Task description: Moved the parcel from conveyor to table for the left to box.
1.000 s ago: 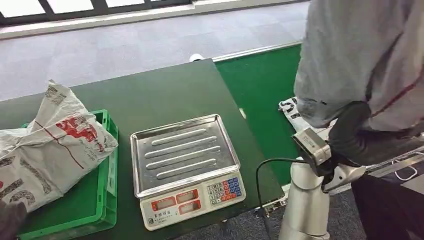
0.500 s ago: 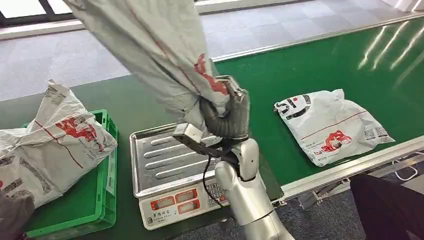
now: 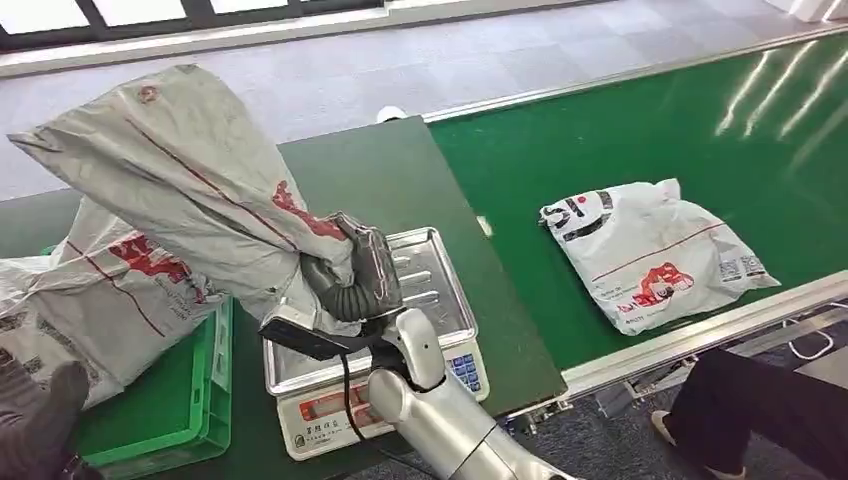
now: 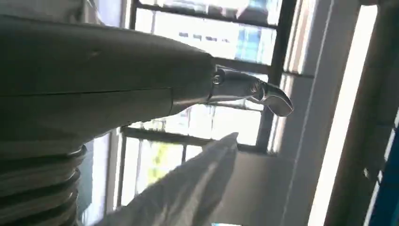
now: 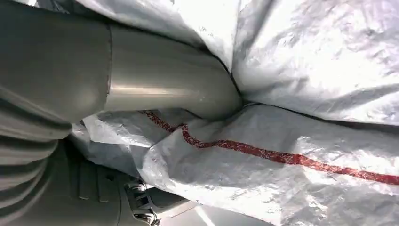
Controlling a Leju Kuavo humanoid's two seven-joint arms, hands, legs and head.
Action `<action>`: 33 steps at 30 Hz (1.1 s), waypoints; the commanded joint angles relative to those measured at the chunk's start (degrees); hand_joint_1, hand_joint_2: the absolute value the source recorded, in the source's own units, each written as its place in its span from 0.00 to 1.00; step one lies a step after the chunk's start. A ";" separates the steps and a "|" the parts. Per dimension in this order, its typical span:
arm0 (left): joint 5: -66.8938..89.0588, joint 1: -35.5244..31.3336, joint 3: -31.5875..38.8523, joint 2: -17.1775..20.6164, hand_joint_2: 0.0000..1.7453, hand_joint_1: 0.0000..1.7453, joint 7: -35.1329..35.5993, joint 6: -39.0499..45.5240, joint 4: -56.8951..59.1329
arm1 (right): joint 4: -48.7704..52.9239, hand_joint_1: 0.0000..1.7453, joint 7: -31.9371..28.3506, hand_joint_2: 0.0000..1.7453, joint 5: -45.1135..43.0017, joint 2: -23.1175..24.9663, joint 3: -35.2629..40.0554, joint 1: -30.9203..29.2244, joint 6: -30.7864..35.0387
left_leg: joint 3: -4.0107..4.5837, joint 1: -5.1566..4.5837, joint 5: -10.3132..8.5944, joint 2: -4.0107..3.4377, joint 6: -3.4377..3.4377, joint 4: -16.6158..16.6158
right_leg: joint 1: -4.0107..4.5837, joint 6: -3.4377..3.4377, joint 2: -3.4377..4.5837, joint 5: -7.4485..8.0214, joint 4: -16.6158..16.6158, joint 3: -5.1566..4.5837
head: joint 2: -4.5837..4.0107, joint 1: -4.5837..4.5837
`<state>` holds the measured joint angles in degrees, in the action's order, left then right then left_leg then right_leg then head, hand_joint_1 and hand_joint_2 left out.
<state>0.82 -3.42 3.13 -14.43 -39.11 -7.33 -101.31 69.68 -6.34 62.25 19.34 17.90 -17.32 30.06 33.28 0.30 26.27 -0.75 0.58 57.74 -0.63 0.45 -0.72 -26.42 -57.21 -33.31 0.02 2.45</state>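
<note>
Silver arm (image 3: 440, 415) — grey ribbed cover, black cable (image 3: 347, 395).

Weighing scale (image 3: 375, 330) beside green crate (image 3: 190, 405); perhaps a person's leg (image 3: 740, 410).

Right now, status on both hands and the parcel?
Right hand grips grey parcel, aloft above scale. Left hand low beside green crate. Crate already holds another parcel.

Scale (image 3: 372, 372) keypad has digit keys, too small to read. Parcels carry red and black print, e.g. the parcel on the conveyor (image 3: 650, 255), none legible.
</note>
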 commanded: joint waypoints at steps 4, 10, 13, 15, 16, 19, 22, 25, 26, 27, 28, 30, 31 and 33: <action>0.94 -9.11 -5.43 -3.00 1.00 0.00 1.18 19.24 12.93 | -2.55 1.00 -4.15 1.00 -4.90 -2.05 -0.78 -0.22 8.10 | -0.01 0.03 -0.08 0.33 -0.02 -0.03 | 0.03 0.02 -0.27 0.00 0.09 0.15 | 0.00 0.00; 2.95 -6.99 -6.05 -2.48 1.00 0.00 0.43 21.97 18.20 | -1.19 1.00 4.07 1.00 3.05 -2.66 -0.47 3.89 8.96 | -0.17 0.01 -0.08 0.32 -0.01 -0.16 | 0.01 0.01 -0.27 0.00 0.19 0.28 | 0.00 0.00; 2.96 -7.18 -6.17 -2.62 1.00 0.00 0.60 21.96 18.13 | -1.15 1.00 4.07 1.00 3.05 -2.67 -0.48 3.83 8.95 | -0.05 0.00 -0.04 0.19 -0.01 -0.06 | 0.00 0.01 -0.12 0.00 0.07 0.13 | 0.00 0.00; 2.93 -7.32 -6.18 -2.60 1.00 0.00 0.73 21.90 18.02 | -1.09 1.00 4.06 1.00 3.06 -2.61 -0.44 3.65 8.89 | 0.00 0.02 -0.04 0.17 -0.01 -0.05 | 0.02 0.02 -0.08 0.02 0.08 0.08 | 0.00 0.00; 2.74 -7.07 -6.13 -2.56 1.00 0.00 0.88 21.89 17.49 | -1.14 1.00 4.71 1.00 3.79 -2.71 -0.52 3.87 8.46 | -0.02 0.02 -0.01 0.12 0.01 -0.03 | 0.02 0.01 -0.06 0.01 0.06 0.07 | 0.00 0.00; 2.01 -6.52 -6.03 -2.62 1.00 0.00 1.07 21.69 17.24 | -0.78 1.00 4.82 1.00 4.05 -3.01 -0.10 5.00 8.37 | -0.07 0.05 -0.06 0.25 0.00 -0.12 | 0.05 0.01 -0.13 0.04 0.19 0.19 | 0.00 0.00; 0.36 -4.31 -5.99 -2.29 1.00 0.00 1.14 20.96 17.00 | -0.63 1.00 8.49 1.00 7.72 -3.58 0.36 10.43 4.73 | -0.11 0.01 -0.04 0.21 0.01 -0.15 | 0.01 0.01 -0.08 0.01 0.18 0.20 | 0.00 0.00; 0.11 -3.82 -6.40 -2.28 1.00 0.00 0.96 20.17 17.28 | -2.27 1.00 10.13 1.00 8.95 -4.37 1.16 12.90 4.64 | -0.16 0.04 0.01 0.17 0.02 -0.13 | 0.04 0.00 -0.08 -0.02 0.18 0.26 | 0.00 0.00; 0.34 -3.99 -6.66 -2.22 1.00 0.00 1.09 20.07 17.63 | -2.49 1.00 10.21 1.00 8.88 -3.94 0.73 13.03 4.42 | -0.24 0.04 -0.02 0.30 0.00 -0.26 | 0.04 0.01 -0.16 -0.01 0.32 0.39 | 0.00 0.02; 0.59 -4.32 -7.07 -2.23 1.00 0.00 1.34 19.98 18.50 | -2.38 1.00 12.07 1.00 11.16 -3.45 0.36 12.92 1.27 | -0.19 0.02 0.00 0.25 0.00 -0.19 | 0.02 0.01 -0.14 -0.02 0.23 0.32 | 0.00 -0.02; 0.68 -4.31 -7.41 -2.14 1.00 0.00 1.37 19.97 18.82 | -2.33 1.00 12.19 1.00 11.10 -3.19 0.17 12.97 0.49 | -0.06 0.01 0.01 0.18 0.01 -0.11 | 0.01 0.01 -0.11 -0.02 0.14 0.18 | 0.00 0.02; 1.95 -3.90 -8.17 -1.89 1.00 0.00 1.56 20.44 19.08 | -2.72 1.00 14.28 1.00 12.11 -2.91 -0.09 13.27 -2.26 | -0.06 -0.01 0.02 0.13 0.01 -0.13 | -0.01 0.01 -0.04 -0.01 0.13 0.16 | 0.00 0.00; 2.23 -3.55 -8.36 -1.98 1.00 0.00 1.55 20.61 18.84 | -2.74 1.00 14.40 1.00 12.07 -2.89 -0.13 13.54 -2.56 | -0.14 0.02 0.02 0.15 0.01 -0.19 | 0.02 0.00 -0.02 0.00 0.23 0.25 | 0.00 0.00; 2.52 -2.82 -8.65 -2.14 1.00 0.00 1.56 20.61 18.17 | -3.01 1.00 14.60 1.00 12.14 -2.92 0.06 14.10 -2.99 | -0.03 0.01 0.03 0.14 0.04 -0.11 | 0.01 0.00 -0.07 -0.01 0.13 0.11 | -0.02 0.00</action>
<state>1.95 -8.41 -2.68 -14.84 -37.90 12.76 -86.44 69.55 6.97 73.94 17.31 17.92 -5.89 29.44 33.40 0.30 26.32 -0.75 0.65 57.74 -0.62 0.45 -0.70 -26.42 -57.21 -33.40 0.00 2.45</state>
